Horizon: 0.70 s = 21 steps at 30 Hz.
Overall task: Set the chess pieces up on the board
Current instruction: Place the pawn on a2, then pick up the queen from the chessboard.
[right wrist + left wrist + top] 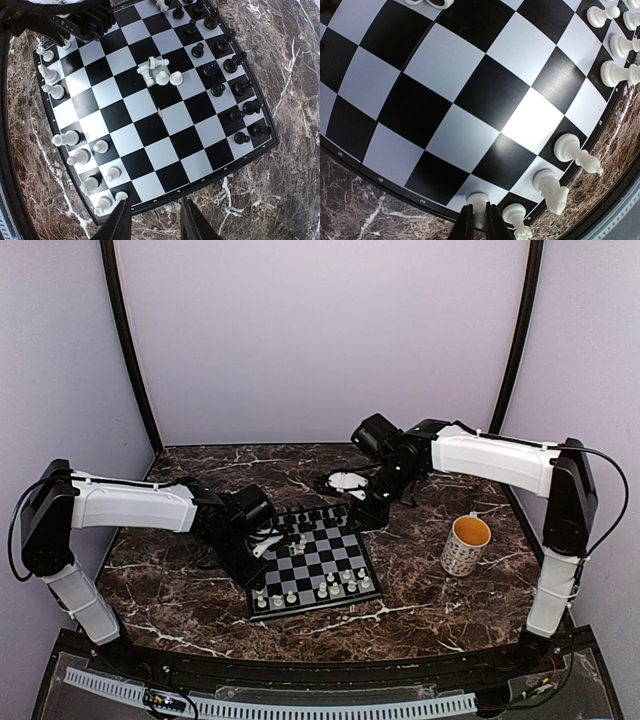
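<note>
The board [320, 558] lies mid-table. Black chessmen [320, 513] line its far edge and white chessmen [330, 590] its near edge. A few white chessmen [160, 74] lie bunched mid-board, at least one tipped over. My left gripper [258, 575] is low over the board's near-left corner. In the left wrist view it [479, 225] is shut on a white pawn [479, 202] whose base rests on a white edge square of the board [470, 95], beside other white pieces [550, 187]. My right gripper [156, 220] is open and empty, above the right edge of the board [165, 145].
A white mug with an orange inside [466, 545] stands right of the board. A small tan speck [160, 112] sits mid-board. Dark marble table [180, 610] all around, walls on three sides.
</note>
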Motion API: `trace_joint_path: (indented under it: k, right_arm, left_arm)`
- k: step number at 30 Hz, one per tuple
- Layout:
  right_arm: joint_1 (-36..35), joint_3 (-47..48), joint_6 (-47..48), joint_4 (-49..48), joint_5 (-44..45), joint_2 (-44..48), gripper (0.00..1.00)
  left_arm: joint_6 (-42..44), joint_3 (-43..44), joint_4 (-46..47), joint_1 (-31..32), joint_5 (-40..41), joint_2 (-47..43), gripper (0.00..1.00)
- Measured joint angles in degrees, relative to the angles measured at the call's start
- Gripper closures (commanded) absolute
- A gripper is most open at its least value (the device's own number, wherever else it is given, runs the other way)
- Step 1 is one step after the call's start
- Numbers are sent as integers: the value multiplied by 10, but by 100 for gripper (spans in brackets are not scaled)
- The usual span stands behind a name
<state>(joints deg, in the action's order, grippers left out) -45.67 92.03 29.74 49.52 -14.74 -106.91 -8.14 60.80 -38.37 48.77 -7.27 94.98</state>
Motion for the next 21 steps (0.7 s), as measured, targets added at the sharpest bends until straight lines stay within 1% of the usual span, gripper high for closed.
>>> trace_joint_path:
  k: [7,11,13,16,19,21]
  right_arm:
    - [-2,0,0,0,2,-2,65]
    - [-2,0,0,1,3,-3,65]
    - [-2,0,0,2,3,-3,65]
    - [-2,0,0,2,3,-3,65]
    - [-2,0,0,2,2,-3,65]
    - [-1,0,0,2,2,-3,65]
  left_arm:
    - [0,0,0,0,-2,0,80]
    - [0,0,-2,0,-3,0,72]
    - [0,5,-10,0,-1,-1,66]
    - [4,33,-30,0,9,-9,55]
    - [13,71,-40,0,16,-40,50]
    - [21,97,-42,-6,21,-63,50]
